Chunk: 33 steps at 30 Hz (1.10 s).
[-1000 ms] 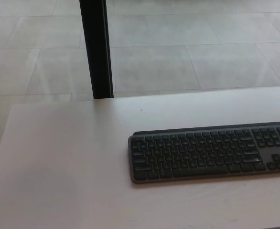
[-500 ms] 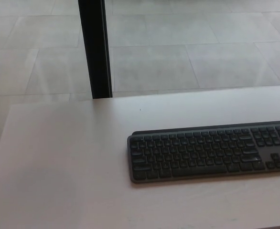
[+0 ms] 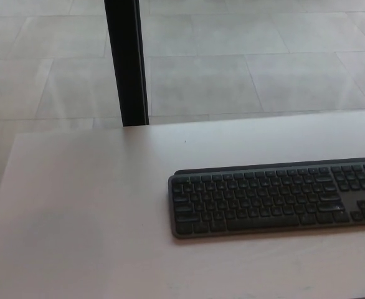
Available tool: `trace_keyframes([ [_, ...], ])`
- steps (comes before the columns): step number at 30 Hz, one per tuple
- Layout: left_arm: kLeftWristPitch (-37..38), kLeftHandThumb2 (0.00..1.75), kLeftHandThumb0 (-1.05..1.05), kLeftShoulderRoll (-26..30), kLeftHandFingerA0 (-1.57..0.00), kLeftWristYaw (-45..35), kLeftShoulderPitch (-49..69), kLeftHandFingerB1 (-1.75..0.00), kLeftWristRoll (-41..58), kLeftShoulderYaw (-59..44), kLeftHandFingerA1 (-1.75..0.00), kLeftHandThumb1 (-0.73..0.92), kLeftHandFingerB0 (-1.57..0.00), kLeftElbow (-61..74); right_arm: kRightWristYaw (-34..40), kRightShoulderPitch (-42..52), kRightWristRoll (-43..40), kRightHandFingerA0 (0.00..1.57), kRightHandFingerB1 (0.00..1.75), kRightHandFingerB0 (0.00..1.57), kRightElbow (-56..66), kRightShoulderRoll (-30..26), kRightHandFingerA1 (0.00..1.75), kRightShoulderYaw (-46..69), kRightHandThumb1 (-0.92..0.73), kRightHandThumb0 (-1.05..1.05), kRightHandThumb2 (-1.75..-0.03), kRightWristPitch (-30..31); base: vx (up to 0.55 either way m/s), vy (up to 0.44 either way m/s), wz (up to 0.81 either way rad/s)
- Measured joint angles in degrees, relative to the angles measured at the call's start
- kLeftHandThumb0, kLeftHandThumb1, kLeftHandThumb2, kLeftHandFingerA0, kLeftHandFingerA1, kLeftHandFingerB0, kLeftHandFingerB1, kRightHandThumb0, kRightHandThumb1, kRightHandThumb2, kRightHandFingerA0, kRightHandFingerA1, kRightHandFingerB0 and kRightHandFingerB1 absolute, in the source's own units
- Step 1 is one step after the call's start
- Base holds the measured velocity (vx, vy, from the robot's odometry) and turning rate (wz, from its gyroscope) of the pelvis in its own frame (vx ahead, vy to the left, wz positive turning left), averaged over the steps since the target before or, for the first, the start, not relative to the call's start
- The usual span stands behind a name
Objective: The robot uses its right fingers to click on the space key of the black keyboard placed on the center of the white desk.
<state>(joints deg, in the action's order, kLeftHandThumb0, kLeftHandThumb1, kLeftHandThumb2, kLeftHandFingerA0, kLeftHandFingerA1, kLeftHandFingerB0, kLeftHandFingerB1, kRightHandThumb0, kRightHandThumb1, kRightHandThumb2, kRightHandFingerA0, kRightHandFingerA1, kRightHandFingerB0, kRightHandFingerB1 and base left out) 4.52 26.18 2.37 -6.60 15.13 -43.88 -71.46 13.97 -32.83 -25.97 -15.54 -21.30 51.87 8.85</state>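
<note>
Alone, black keyboard [image 3: 276, 196] flat on white desk [image 3: 83, 212], untouched

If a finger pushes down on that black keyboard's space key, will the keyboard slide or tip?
The keyboard lies flat and low on the desk, so it probably won't tip. The desk looks smooth, so a slanted push might slide it. It looks thin and rigid, likely fairly light.
</note>
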Motion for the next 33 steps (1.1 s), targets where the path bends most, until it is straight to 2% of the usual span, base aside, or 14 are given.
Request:
trace_keyframes([
  [1,0.00,0.60,-0.49,0.00,-0.69,0.02,0.00,-0.55,0.09,-0.01,-0.71,0.68,-0.58,-0.06,0.06,-0.06,0.16,0.79,0.45,0.62,2.29,0.69,0.94,-2.08,-0.65,-0.45,-0.59,0.23,0.00,0.000,0.00],
  [2,0.00,0.61,-0.50,0.00,-0.71,0.03,-0.01,-0.54,0.21,0.00,-0.73,0.70,-0.58,-0.09,0.09,-0.03,0.38,0.90,0.44,0.64,4.08,1.30,0.88,-3.99,-0.63,-0.36,-0.57,0.44,0.00,0.000,0.00],
  [7,0.00,0.61,-0.52,0.00,-0.72,0.06,-0.07,-0.55,0.81,0.13,-0.76,0.70,-0.59,-0.15,-0.28,1.69,2.31,0.91,0.44,0.60,8.98,3.86,0.92,-13.64,-0.61,-0.28,-0.57,0.54,0.00,0.000,0.00],
  [8,0.00,0.61,-0.52,0.00,-0.70,0.06,-0.07,-0.54,0.90,0.13,-0.71,0.70,-0.56,-0.16,-0.43,2.29,2.80,0.88,0.44,0.58,9.48,4.21,1.04,-15.41,-0.62,-0.23,-0.58,0.54,0.00,0.000,0.00],
  [10,0.00,0.61,-0.51,0.01,-0.70,0.07,-0.08,-0.55,1.06,0.21,-0.75,0.70,-0.56,-0.16,-1.12,3.86,3.89,0.89,0.43,0.58,10.01,5.00,1.14,-19.71,-0.59,-0.27,-0.58,0.46,0.00,0.000,0.00],
  [12,0.00,0.61,-0.51,0.03,-0.70,0.10,-0.09,-0.55,1.22,0.25,-0.75,0.70,-0.55,-0.17,-2.13,5.74,5.16,0.87,0.43,0.57,9.93,5.35,1.08,-24.14,-0.60,-0.24,-0.57,0.32,0.00,0.000,0.00],
  [13,0.00,0.61,-0.51,0.04,-0.70,0.10,-0.08,-0.57,1.32,0.25,-0.74,0.70,-0.61,-0.17,-2.62,6.50,5.70,0.76,0.42,0.58,9.82,5.36,1.16,-26.00,-0.59,-0.25,-0.57,0.26,0.00,0.000,0.00],
  [21,0.00,0.61,-0.51,0.15,-0.69,0.25,-0.05,-0.54,1.89,0.33,-0.72,0.70,-0.56,-0.24,-6.63,11.21,12.06,0.88,0.42,0.66,5.64,4.16,1.07,-40.20,-0.55,-0.26,-0.56,-2.12,0.00,0.000,0.00],
  [25,0.00,0.61,-0.51,0.20,-0.71,0.33,-0.05,-0.56,1.93,0.35,-0.74,0.70,-0.61,-0.26,-8.32,12.73,15.07,0.87,0.44,0.68,4.50,2.20,1.20,-45.48,-0.54,-0.22,-0.56,-3.76,0.00,0.000,0.00],
  [27,0.00,0.61,-0.50,0.31,-0.71,0.35,-0.05,-0.59,1.95,0.42,-0.81,0.70,-0.63,-0.33,-9.18,13.45,16.73,0.80,0.45,0.69,4.20,1.21,1.50,-48.05,-0.54,-0.25,-0.59,-4.75,0.00,0.000,0.00],
  [30,0.00,0.61,-0.48,0.46,-0.71,0.39,-0.06,-0.59,1.97,0.43,-0.79,0.70,-0.62,-0.40,-10.13,14.49,19.24,0.83,0.46,0.69,4.11,0.13,1.48,-51.64,-0.53,-0.24,-0.59,-6.05,0.00,0.000,0.00],
  [31,0.00,0.61,-0.51,0.48,-0.69,0.40,-0.07,-0.57,1.99,0.43,-0.76,0.71,-0.60,-0.41,-10.27,14.63,19.59,0.85,0.45,0.68,4.10,0.00,1.35,-52.12,-0.55,-0.24,-0.57,-6.22,0.00,0.000,0.00],
  [32,0.00,0.61,-0.51,0.50,-0.69,0.40,-0.07,-0.57,2.02,0.42,-0.76,0.71,-0.60,-0.41,-10.47,14.85,20.28,0.85,0.45,0.68,4.06,-0.29,1.35,-53.01,-0.55,-0.24,-0.57,-6.52,0.00,0.000,0.00],
  [33,0.00,0.61,-0.51,0.56,-0.70,0.41,-0.07,-0.56,2.01,0.54,-0.77,0.71,-0.60,-0.43,-10.76,15.17,21.43,0.99,0.61,0.61,3.97,-0.71,1.15,-54.46,-0.42,-0.31,-0.82,-6.99,0.00,0.000,0.00],
])
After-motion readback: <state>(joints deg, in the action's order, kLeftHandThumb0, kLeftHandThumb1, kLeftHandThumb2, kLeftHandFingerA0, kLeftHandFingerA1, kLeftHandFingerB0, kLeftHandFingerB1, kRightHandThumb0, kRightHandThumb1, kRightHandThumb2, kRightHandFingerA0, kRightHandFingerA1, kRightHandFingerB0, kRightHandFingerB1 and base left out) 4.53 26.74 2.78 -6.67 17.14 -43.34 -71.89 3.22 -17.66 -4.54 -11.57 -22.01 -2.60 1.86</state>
